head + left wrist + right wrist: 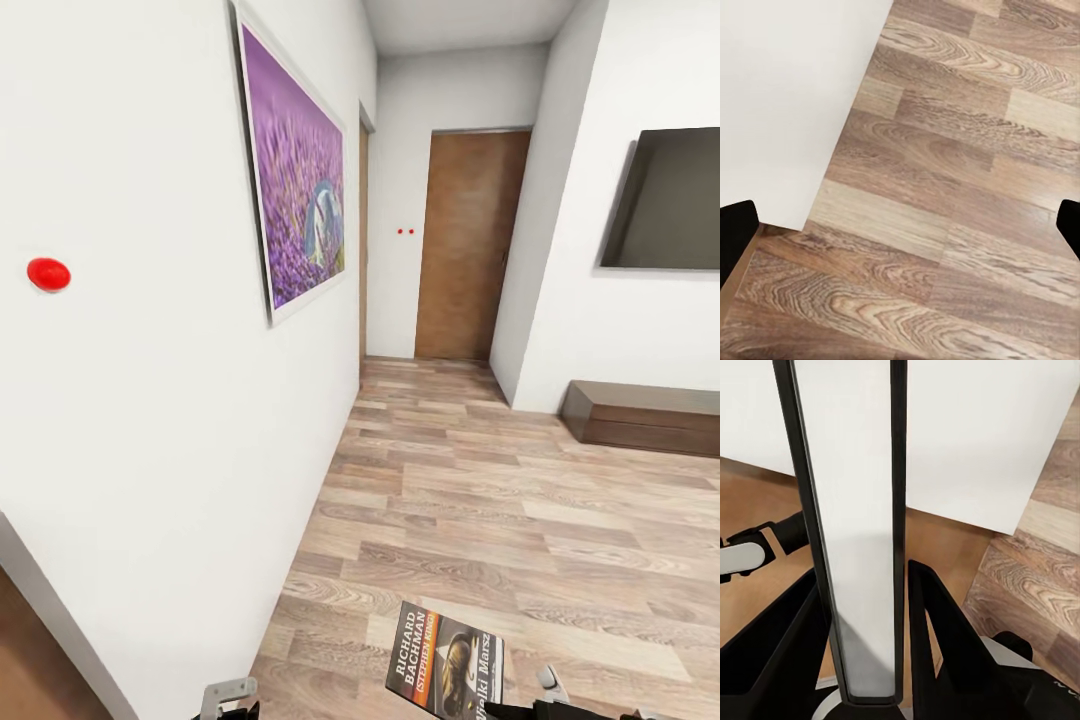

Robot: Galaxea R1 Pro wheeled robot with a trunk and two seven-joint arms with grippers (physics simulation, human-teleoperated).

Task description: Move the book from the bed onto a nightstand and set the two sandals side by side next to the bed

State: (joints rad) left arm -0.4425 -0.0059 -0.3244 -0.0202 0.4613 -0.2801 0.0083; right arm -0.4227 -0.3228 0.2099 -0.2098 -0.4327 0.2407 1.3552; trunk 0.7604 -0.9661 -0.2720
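Spread wide, my left gripper (904, 225) holds nothing, its dark fingertips (736, 229) far apart above the wood-plank floor (967, 150); further right, my right gripper (866, 607) pinches the book (851, 547) edge-on between both fingers, its cover (445, 660) upright over my hand

The right gripper (870, 645) is clamped on the book (855, 547), a black finger (945, 652) pressed against each cover, holding it edge-up at about 5 o'clock in the head view. The left gripper (900, 225) hangs with its fingers (735, 232) spread wide and nothing between them; its wrist shows at about 7 o'clock.
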